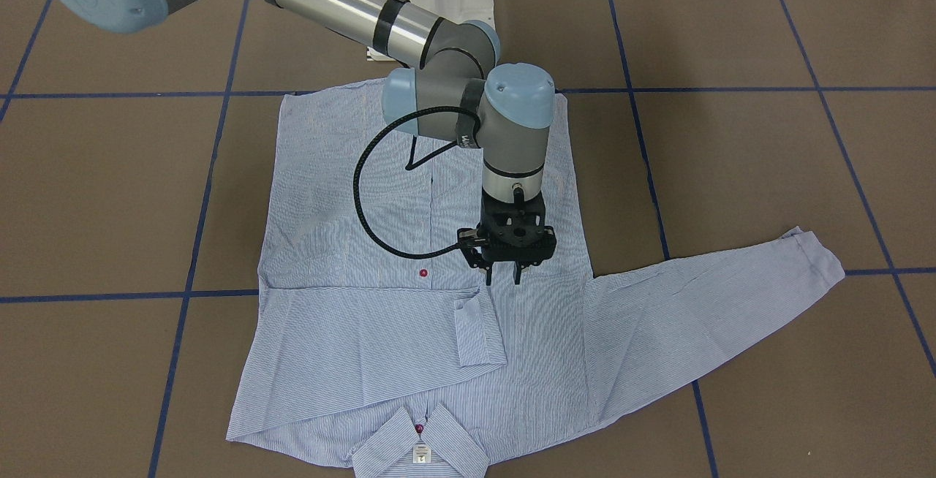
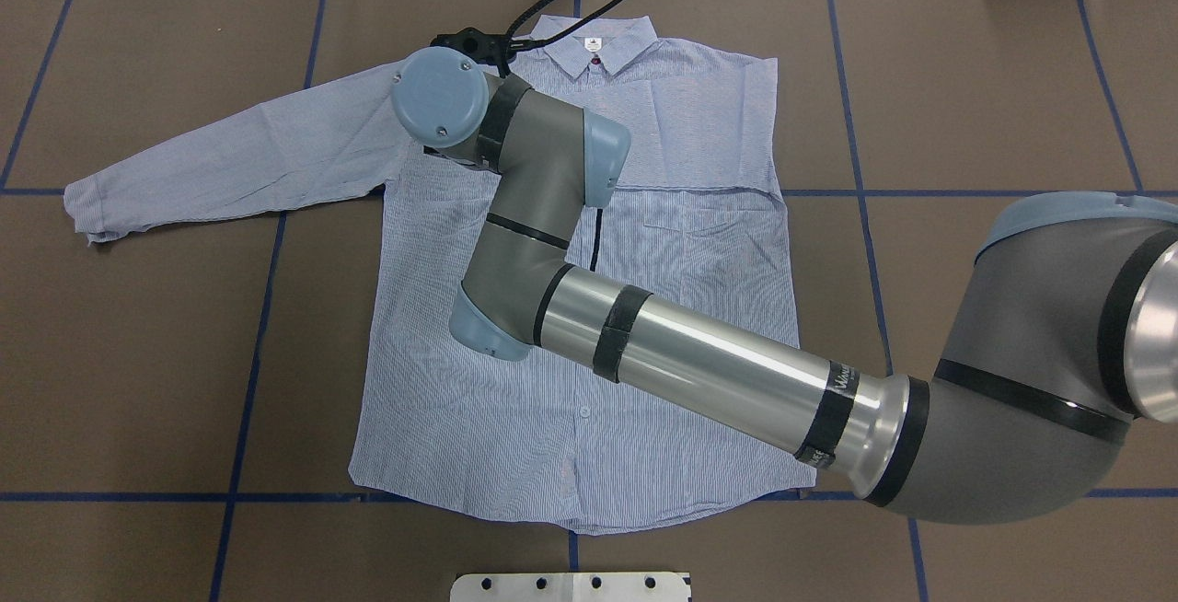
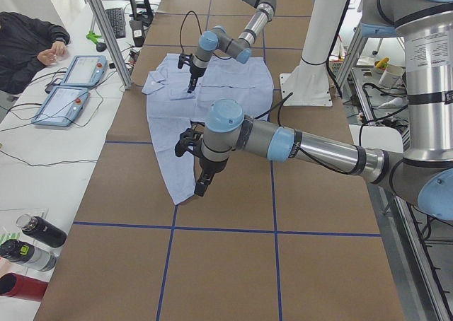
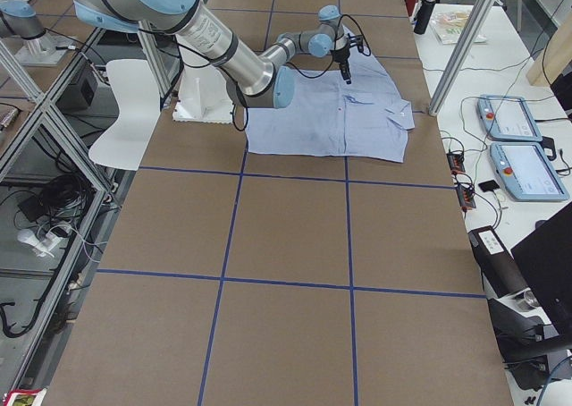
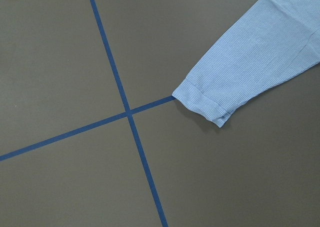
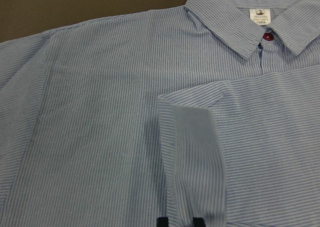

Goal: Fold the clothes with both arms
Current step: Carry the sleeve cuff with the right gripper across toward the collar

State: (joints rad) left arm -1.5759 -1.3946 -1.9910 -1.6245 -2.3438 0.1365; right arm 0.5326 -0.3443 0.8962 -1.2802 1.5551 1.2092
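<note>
brown table (image 1: pixel 731 171), right arm (image 1: pixel 329 3) crooked over shirt (image 1: pixel 351 244), jaws apart, downward

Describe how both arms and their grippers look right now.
Both are silver tubes with grey joints, light-blue caps and black bands. The right arm carries a black two-finger right gripper, fed by a looping black cable. The left arm looks the same, with a black left gripper.

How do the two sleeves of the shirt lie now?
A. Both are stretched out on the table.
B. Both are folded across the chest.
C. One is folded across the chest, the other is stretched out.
C: the folded sleeve lies across the front of the shirt, while the other sleeve extends sideways.
</note>
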